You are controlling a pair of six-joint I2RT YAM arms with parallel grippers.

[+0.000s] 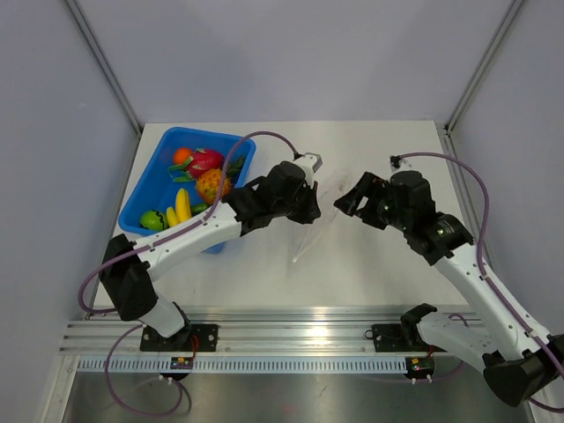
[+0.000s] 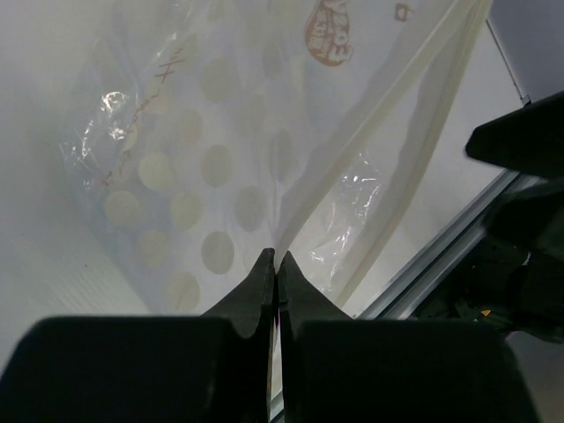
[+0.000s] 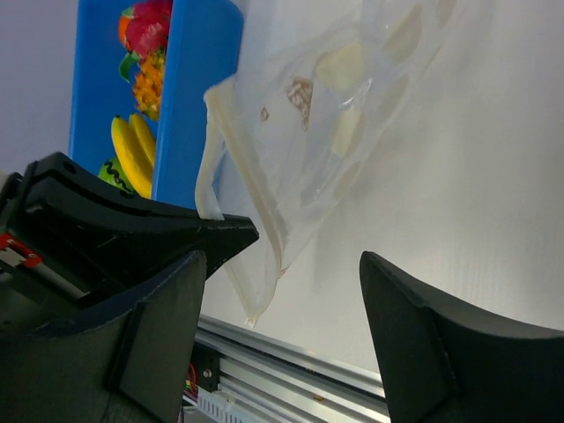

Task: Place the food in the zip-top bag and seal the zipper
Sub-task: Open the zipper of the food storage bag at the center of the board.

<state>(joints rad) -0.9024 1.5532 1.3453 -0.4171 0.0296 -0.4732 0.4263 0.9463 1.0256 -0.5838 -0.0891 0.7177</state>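
left gripper (image 2: 275, 256), pinched closed on the mouth edge of zip-top bag (image 2: 220, 159) held above mid-table; film likely light, limp, slippery, best gripped at stiffer zipper (image 2: 352, 167); right gripper (image 3: 284, 260) gaping, empty; food (image 1: 198, 172) in blue bin (image 1: 145, 198).

Left claw (image 2: 271, 264) pinched closed, right claw (image 3: 282, 260) spread wide facing it.

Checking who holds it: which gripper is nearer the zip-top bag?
Left. The left gripper is shut on the edge of the zip-top bag; the right gripper stands open beside it, apart.
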